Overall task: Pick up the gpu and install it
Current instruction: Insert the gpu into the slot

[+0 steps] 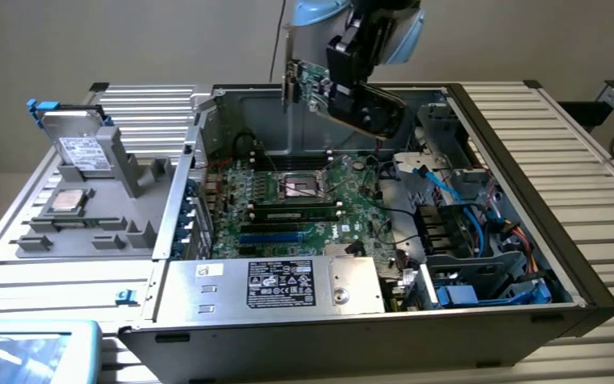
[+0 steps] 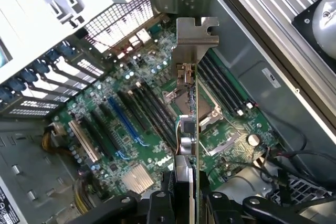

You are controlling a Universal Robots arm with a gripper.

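Mid-carry: pincer [image 1: 364,78] clenched on the gpu [image 1: 334,98], card hanging upright over the motherboard [image 1: 318,210] at the open case's far side, apparently not yet lined up with the blue PCIe slot [image 2: 124,125].

Robotics lab or test bench, open desktop computer case [image 1: 392,340] lying on a ribbed aluminium table [image 1: 563,144], grey parts fixture [image 1: 131,172] holding a hard drive [image 1: 81,148], robot arm [image 1: 392,32] overhead, plain grey wall [image 1: 125,40] behind
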